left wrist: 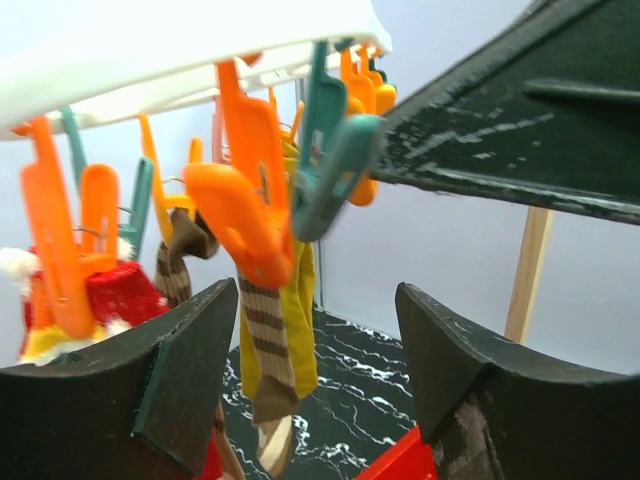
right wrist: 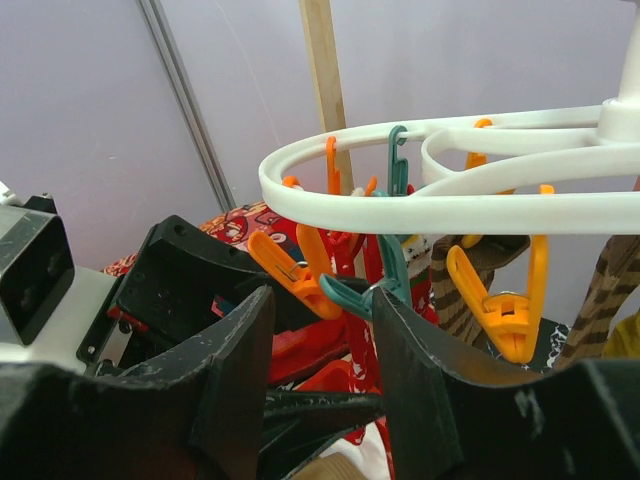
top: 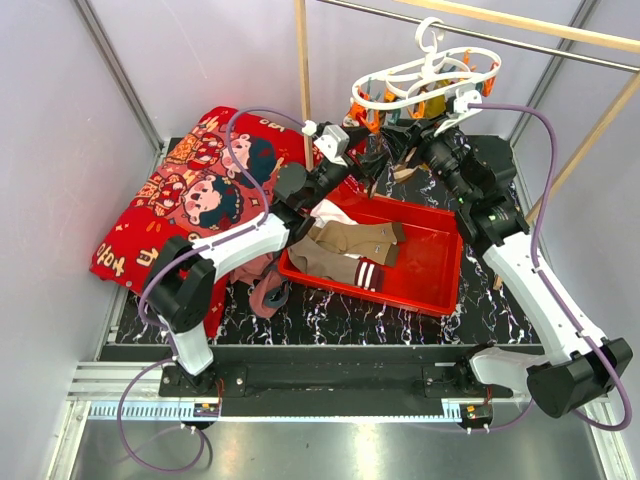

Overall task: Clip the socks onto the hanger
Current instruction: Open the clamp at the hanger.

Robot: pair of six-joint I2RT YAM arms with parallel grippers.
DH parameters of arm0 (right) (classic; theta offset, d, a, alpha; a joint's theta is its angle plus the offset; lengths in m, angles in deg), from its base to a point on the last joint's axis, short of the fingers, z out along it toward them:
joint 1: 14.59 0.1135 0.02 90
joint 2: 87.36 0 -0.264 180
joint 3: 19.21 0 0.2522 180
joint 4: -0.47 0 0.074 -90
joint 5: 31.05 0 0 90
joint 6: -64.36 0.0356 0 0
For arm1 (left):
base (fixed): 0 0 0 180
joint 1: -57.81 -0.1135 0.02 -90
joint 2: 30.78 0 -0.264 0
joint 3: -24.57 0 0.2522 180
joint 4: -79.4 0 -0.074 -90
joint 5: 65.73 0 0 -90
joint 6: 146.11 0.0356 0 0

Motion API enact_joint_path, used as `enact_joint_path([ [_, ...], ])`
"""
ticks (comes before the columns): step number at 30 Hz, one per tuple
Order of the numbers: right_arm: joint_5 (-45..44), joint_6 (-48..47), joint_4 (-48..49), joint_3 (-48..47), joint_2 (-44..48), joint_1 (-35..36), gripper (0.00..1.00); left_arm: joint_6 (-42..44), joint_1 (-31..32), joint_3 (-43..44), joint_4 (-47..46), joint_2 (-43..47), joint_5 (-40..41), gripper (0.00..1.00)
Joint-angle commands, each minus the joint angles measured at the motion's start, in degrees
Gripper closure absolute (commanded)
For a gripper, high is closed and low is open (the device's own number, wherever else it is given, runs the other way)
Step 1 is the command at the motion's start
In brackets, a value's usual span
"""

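The white hanger (top: 425, 80) hangs from a pole at the back right, with orange and teal pegs under its ring (right wrist: 450, 205). Taupe-brown socks (top: 345, 250) lie in the red tray (top: 430, 285). A striped brown sock (left wrist: 265, 340) hangs from an orange peg (left wrist: 240, 215), with a yellow one behind it. My left gripper (top: 378, 160) is open and empty just below the pegs (left wrist: 315, 300). My right gripper (top: 418, 135) is open, with a teal peg (right wrist: 365, 290) against its right finger (right wrist: 322, 300). The two grippers sit close together under the hanger.
A red cartoon-print cushion (top: 190, 195) lies at the back left. A mauve-pink cloth bundle (top: 268, 292) sits under the left arm beside the tray. Thin wooden poles (top: 303, 80) stand by the hanger. Grey walls close in the table.
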Motion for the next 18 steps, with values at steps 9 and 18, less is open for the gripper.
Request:
enact_joint_path([
  [9, 0.86, -1.57, 1.46, -0.14, 2.52, 0.07, 0.48, -2.5, -2.36, 4.15, -7.24, -1.45, -0.78, 0.35],
  [18, 2.7, -1.66, 0.32, -0.84, 2.26, 0.07, 0.48, -2.85, -2.36, 4.32, -6.98, -1.62, -2.54, 0.61],
])
